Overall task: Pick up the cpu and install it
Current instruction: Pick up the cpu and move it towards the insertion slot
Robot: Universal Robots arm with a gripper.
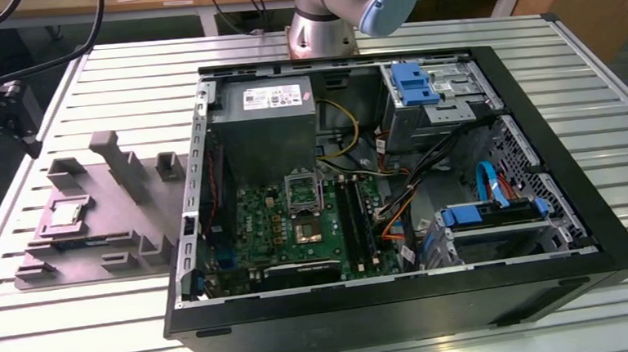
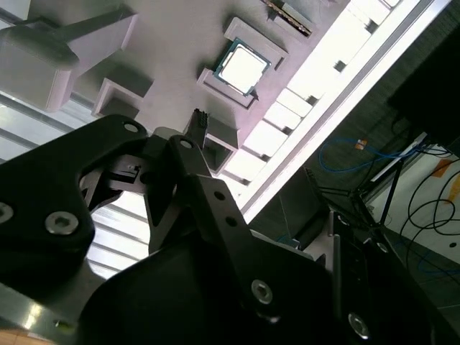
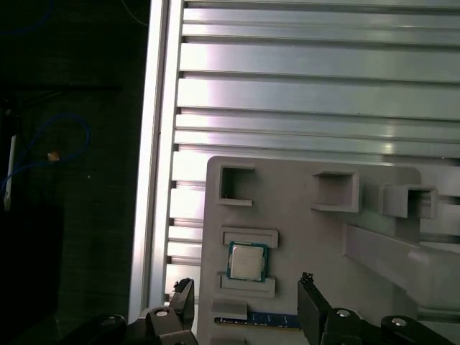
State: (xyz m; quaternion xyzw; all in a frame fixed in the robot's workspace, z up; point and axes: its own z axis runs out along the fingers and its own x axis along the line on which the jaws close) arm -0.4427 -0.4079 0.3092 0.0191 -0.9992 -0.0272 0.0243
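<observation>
The cpu [image 1: 68,212], a small silvery square chip with a pale green rim, lies flat in a shallow seat on a grey fixture plate [image 1: 100,254] at the exterior view's left. Both wrist views look down on the cpu [image 3: 248,261] [image 2: 243,67]. My gripper [image 3: 246,293] is open and hovers above the plate. In the first wrist view its two black fingertips [image 3: 310,291] stand wide apart on either side of the chip, clear of it. One dark fingertip [image 2: 197,118] shows in the second wrist view. Nothing is held.
An open black computer case [image 1: 409,293] lies beside the plate, with the green motherboard [image 1: 262,228], its socket [image 1: 306,228] and raised socket frame [image 1: 302,191]. The plate has raised grey blocks [image 1: 117,163] and a memory stick [image 3: 266,320]. The slatted aluminium table's [image 1: 84,337] edge [image 3: 154,144] runs near the plate.
</observation>
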